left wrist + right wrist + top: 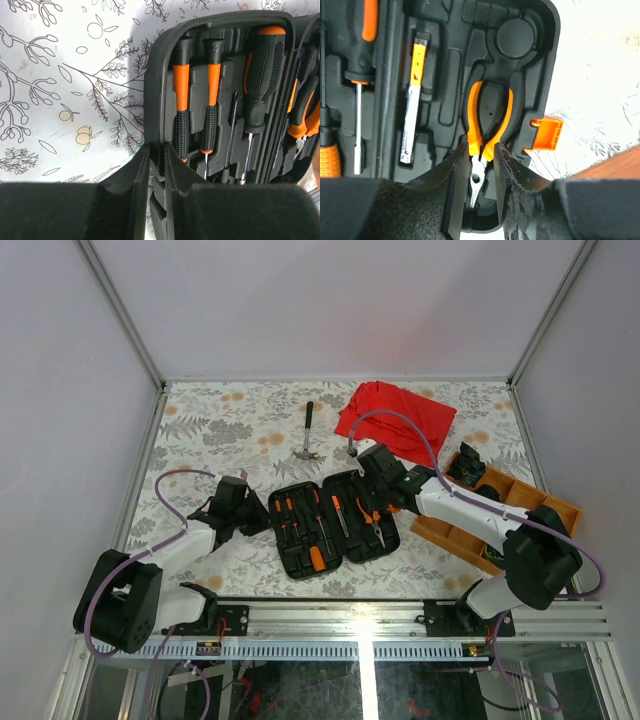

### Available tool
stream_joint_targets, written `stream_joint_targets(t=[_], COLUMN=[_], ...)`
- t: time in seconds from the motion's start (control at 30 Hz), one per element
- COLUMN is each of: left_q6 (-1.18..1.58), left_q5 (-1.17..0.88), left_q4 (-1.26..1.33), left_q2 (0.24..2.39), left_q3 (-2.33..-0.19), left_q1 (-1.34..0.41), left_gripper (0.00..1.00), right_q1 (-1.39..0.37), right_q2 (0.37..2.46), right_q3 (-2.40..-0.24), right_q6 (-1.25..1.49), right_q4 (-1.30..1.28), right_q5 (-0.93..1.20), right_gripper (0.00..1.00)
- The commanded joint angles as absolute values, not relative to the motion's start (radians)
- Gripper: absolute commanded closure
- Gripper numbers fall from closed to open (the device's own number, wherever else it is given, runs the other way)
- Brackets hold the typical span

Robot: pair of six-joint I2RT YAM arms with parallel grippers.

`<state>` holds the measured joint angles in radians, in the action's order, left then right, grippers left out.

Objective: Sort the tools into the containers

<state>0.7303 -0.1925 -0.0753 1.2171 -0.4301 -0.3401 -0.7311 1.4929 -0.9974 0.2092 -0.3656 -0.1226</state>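
**Tool Case: Grip State and Handling Notes**

My left gripper [156, 150] is closed on the left wall of the tool case [290, 568]. The case lies open at the middle of the table's [220, 430] near edge. My right gripper [480, 145] stands part open above the pliers [471, 120], which sit in their slot in the case's right half. I cannot confirm pad contact.

Handling: the pliers look rigid and fairly light, and the bare metal nose is probably slippery. Grip across the orange handles, close to the pivot.

Count: one case, one pliers, two slim screwdrivers [181, 95], one larger black-handled driver [262, 65], and one hammer [308, 435] loose toward the far edge.
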Motion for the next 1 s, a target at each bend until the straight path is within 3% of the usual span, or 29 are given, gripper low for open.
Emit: stream_joint_targets(t=[0.0, 0.13, 0.4, 0.97], left_q6=[0.707, 0.709, 0.708, 0.708], left_q5=[-0.2, -0.201, -0.2, -0.204], left_q4=[-0.114, -0.112, -0.113, -0.108], left_q2=[1.214, 1.212, 1.209, 1.216], left_q3=[-0.439, -0.436, -0.432, -0.436], left_q1=[-0.352, -0.351, -0.351, -0.351], left_gripper=[0.94, 0.94, 0.94, 0.94], right_q1=[-0.736, -0.736, -0.736, -0.736], right_q2=[1.527, 1.562, 1.637, 1.855], right_q3=[-1.018, -1.026, -1.038, -1.036], right_q6=[0.202, 0.21, 0.21, 0.217], right_q4=[-0.419, -0.429, -0.439, -0.464], right_q5=[-0.17, -0.191, -0.204, -0.103], right_gripper=[0.68, 0.8, 0.81, 0.93])
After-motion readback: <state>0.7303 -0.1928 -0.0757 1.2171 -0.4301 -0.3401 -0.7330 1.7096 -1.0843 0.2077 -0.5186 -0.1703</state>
